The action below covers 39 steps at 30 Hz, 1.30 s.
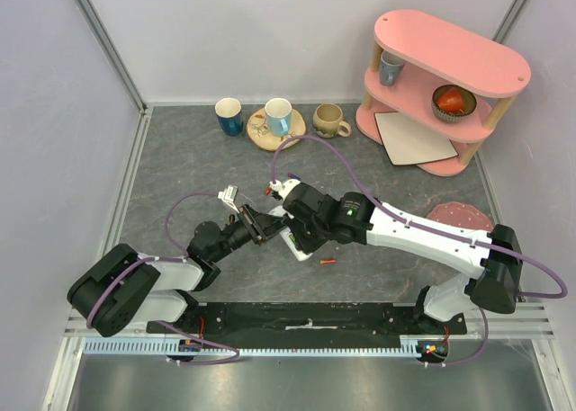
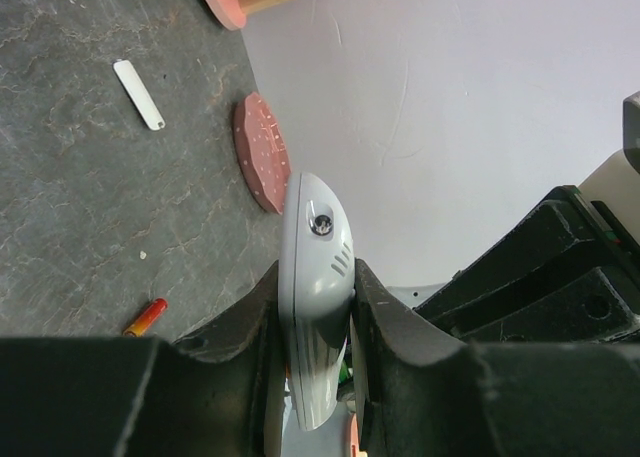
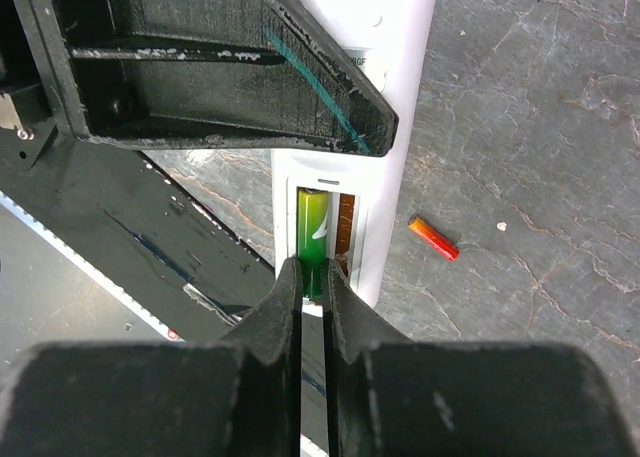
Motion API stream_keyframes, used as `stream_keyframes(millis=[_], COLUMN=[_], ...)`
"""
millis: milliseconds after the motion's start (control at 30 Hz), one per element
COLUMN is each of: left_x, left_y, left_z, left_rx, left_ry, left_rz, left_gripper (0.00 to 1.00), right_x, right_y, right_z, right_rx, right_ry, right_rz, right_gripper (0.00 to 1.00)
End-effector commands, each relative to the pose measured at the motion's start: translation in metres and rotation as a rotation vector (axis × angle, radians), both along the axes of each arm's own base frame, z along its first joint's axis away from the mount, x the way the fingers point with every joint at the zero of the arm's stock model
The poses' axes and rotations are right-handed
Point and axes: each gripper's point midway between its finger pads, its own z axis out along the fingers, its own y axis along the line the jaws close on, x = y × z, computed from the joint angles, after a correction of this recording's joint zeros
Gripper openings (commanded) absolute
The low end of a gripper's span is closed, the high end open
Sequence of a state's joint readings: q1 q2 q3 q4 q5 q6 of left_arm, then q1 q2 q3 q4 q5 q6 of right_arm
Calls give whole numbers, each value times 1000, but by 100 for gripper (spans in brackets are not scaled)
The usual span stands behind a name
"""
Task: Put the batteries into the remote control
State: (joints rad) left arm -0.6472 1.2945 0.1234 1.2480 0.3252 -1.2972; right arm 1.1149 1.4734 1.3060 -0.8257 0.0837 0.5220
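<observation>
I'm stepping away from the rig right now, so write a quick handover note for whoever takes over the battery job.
Grippers: the left gripper is shut on the remote control. The right gripper has its jaws at the near end of the green battery; I can't tell whether they grip it.
Done: the green battery lies in one slot of the open compartment.
Left: the slot beside it looks empty. The red-orange battery lies on the table near the remote control. A white strip, perhaps the cover, lies farther off.
</observation>
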Motion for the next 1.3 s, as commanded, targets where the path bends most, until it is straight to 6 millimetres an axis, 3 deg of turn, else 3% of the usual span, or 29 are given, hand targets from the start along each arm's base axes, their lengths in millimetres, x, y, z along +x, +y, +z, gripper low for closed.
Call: stream_keyframes(millis=[0,333,967,1267], left_x=[-23,-22,-21,-20], left_y=[3,3,4,4], left_z=[71,72,66,61], left_rx=[-189,-188,-178,-161], left_ry=[-225,-231,-221,-217], left_rz=[-69,-65,-53,-46], left_gripper=[2,2,2,2], right_x=[9,8,8,11], right_y=[25,22,15,15], right_z=[20,21,30,45], right_rx=[95,86,87,114], right_ry=[-34,-32,-42,-63], right_rz=[7,8,-6,-31], right_gripper=[13,26,36,42])
